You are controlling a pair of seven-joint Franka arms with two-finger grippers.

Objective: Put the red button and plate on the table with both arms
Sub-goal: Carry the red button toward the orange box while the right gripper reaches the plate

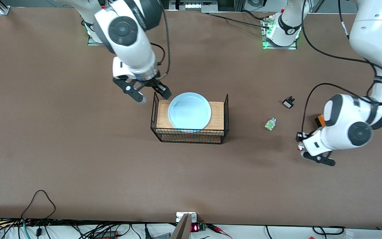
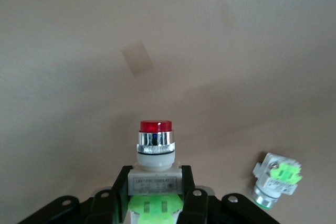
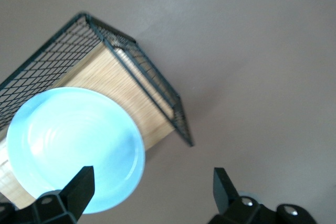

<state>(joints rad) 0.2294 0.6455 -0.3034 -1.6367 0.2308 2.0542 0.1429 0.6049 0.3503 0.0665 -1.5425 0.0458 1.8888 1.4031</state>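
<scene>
Right gripper [image 1: 152,95], fingers spread wide and empty, hovers at the edge of the wire rack [image 1: 189,132] toward the right arm's end of the table [image 1: 61,149]; the spread appears set to take the rim of the plate [image 1: 189,111], which lies flat on the rack's wooden top and, in the right wrist view, overhangs it slightly, leaving rim free for a pinch. Plate not yet on the table. A green-and-white part [image 1: 270,124] and a small black-and-white part [image 1: 288,102] lie on the table toward the left arm's end, neither touched. Left gripper [image 1: 305,146], low over bare table at that end, is clamped on the body of the red button [image 2: 155,153], red cap pointing away from the wrist, green block between the fingers [image 2: 118,192]; the low height suggests a set-down is near
</scene>
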